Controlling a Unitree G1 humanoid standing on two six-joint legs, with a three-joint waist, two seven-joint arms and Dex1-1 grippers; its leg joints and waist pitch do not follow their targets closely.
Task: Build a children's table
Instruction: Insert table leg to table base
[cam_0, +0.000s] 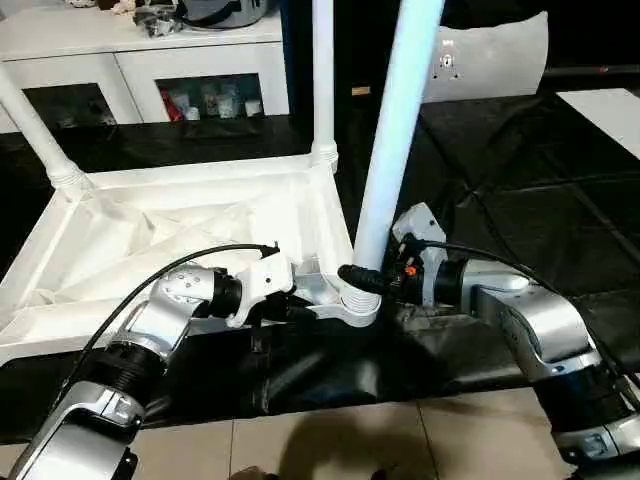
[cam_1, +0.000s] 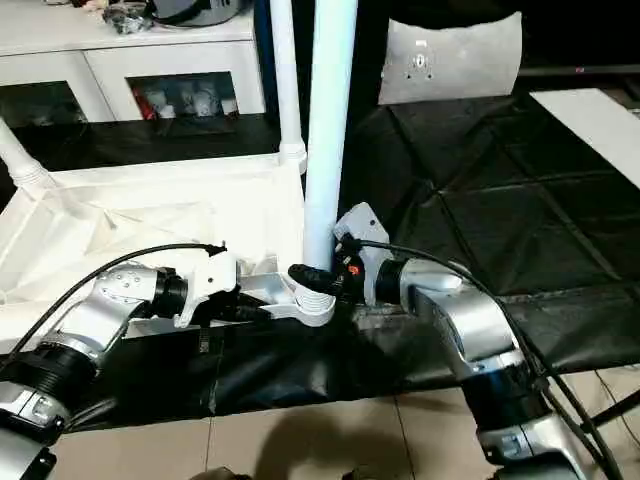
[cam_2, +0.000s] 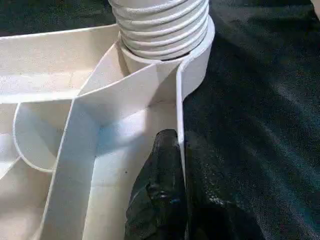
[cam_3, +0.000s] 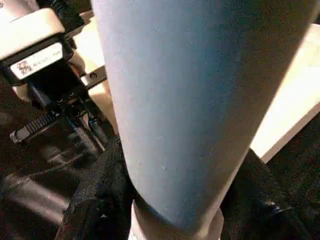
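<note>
The white table top (cam_0: 150, 240) lies upside down on the black-covered surface, ribs facing up. Two legs stand in its far corner sockets, one at the left (cam_0: 40, 130) and one at the right (cam_0: 323, 80). A third leg (cam_0: 395, 130) stands slightly tilted in the near right corner socket (cam_0: 358, 305), its threaded end (cam_2: 160, 25) showing above the socket. My right gripper (cam_0: 365, 278) is shut on this leg just above the socket, fingers (cam_3: 95, 200) on both sides. My left gripper (cam_0: 300, 300) is shut on the table top's rim beside that socket, one finger (cam_2: 160, 195) inside the wall.
A white cabinet (cam_0: 150, 60) stands behind the work surface. A white sheet-like item (cam_0: 490, 55) leans at the back right, and a white board (cam_0: 610, 110) lies at the right edge. Tiled floor (cam_0: 330, 440) shows below the surface's front edge.
</note>
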